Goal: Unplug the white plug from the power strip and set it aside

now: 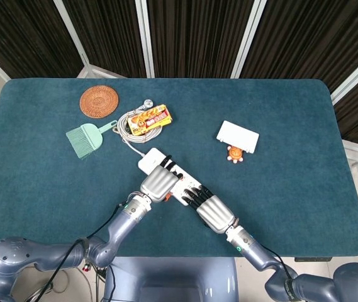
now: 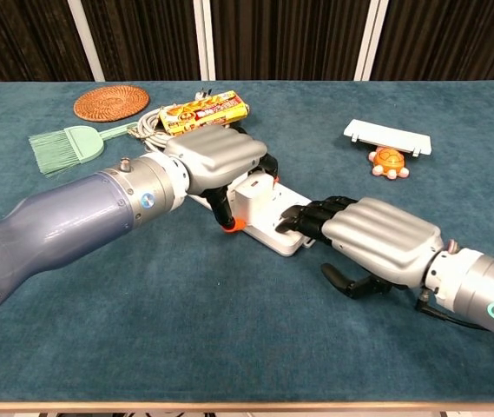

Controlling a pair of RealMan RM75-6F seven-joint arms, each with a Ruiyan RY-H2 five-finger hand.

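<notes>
Our left hand (image 2: pixel 220 156) grips the white plug (image 2: pixel 253 198) seated in the power strip (image 2: pixel 274 233). Our right hand (image 2: pixel 372 234) presses the strip's near end, fingers flat, holding nothing.

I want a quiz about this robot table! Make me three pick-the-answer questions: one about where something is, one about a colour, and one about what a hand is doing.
1. Where does the small orange turtle toy sit?
A. On the round woven rattan coaster
B. Right beside the flat white rectangular tray
C. On the white power strip

2. What colour is the little plastic hand brush?
A. Red
B. Mint green
C. Black

3. What is the right hand doing?
A. Resting its fingertips on the end of the power strip
B. Holding the brush in the air
C. Covering the coaster

Answers: 1 B, the turtle touches the tray's near edge. 2 B, bristles and handle are pale green. 3 A, in the chest view its dark fingertips lie on the strip's near end.
</notes>
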